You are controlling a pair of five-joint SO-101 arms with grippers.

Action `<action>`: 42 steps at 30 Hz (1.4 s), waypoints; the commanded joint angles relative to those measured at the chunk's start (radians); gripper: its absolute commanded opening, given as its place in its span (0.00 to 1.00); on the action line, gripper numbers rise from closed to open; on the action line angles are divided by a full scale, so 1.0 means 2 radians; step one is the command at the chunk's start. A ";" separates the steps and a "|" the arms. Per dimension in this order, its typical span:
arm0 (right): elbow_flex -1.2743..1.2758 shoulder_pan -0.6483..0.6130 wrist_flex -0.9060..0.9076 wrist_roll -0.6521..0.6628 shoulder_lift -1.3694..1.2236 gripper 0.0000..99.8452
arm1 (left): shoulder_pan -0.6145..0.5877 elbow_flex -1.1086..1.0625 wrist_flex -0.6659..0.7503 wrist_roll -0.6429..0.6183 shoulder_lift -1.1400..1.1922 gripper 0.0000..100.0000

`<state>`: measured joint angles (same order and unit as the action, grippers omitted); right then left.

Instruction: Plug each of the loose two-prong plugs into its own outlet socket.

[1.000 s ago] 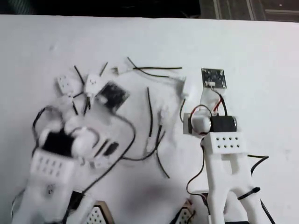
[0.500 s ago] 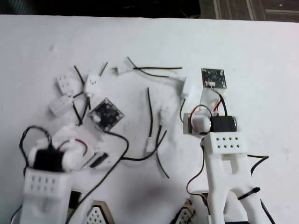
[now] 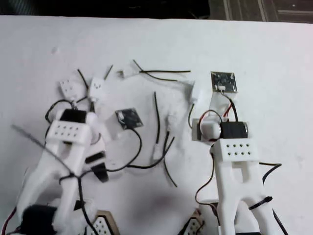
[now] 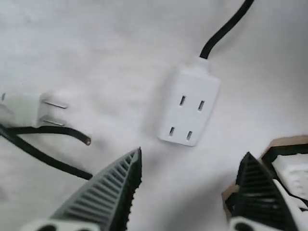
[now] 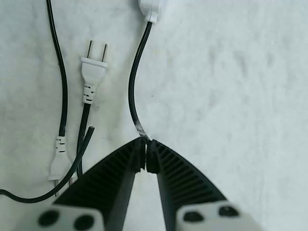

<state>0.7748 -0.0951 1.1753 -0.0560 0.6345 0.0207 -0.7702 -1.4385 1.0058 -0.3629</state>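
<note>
In the left wrist view my left gripper [image 4: 192, 154] is open just above the table, and a white outlet socket [image 4: 190, 108] on a black cord lies just beyond its fingertips. A white two-prong plug [image 4: 29, 108] lies off to one side of it. My right gripper [image 5: 146, 144] is shut on a black cord [image 5: 132, 91] that runs to another white socket [image 5: 153, 7]. Two white plugs [image 5: 94, 65] [image 5: 60, 166] lie beside that cord. From above, the left arm [image 3: 68, 132] is close to two sockets [image 3: 71, 87] [image 3: 98, 88]. The right arm [image 3: 234, 147] stands by the third socket [image 3: 197, 92].
Several loose black cords [image 3: 156, 117] and small white plugs [image 3: 158, 152] [image 3: 171, 120] [image 3: 122, 74] are scattered over the middle of the white table [image 3: 274, 54]. Brown-edged arm bases [image 3: 100, 225] sit at the near edge. The right and far parts of the table are bare.
The left arm has swung from the near left corner up toward the two sockets at the left. The right arm has kept still, shut on its cord.
</note>
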 commanded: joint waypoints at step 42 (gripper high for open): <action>-0.002 0.006 0.000 0.004 0.017 0.02 | 0.083 0.122 0.125 -0.243 0.119 0.03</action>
<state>0.7748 -0.0951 1.1753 -0.0560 0.6345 0.1849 -0.5677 -1.2175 0.5577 -0.1220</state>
